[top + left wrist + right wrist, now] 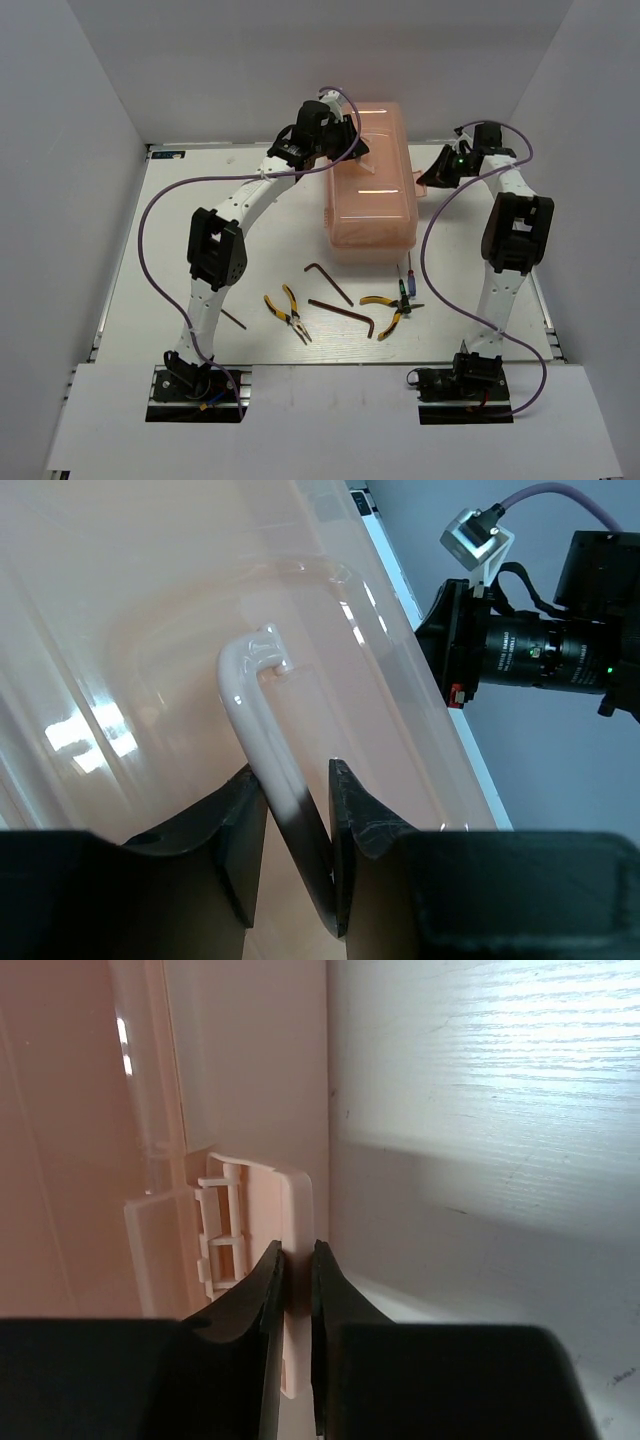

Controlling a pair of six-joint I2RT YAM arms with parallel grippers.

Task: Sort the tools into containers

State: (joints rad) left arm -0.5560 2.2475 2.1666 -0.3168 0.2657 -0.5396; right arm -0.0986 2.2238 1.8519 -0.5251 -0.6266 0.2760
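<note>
Pink toolbox (370,190): left pincer (295,785) seemingly grips lid handle (262,720); right pincer (296,1260) pinches side latch (300,1205).

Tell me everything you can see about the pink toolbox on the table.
The salmon-pink translucent plastic toolbox is a rounded rectangular case, lid closed, lying flat at the far middle of the white table. The left end effector grips its pale arched lid handle; the right end effector pinches the pink side latch. Contents cannot be seen.
</note>
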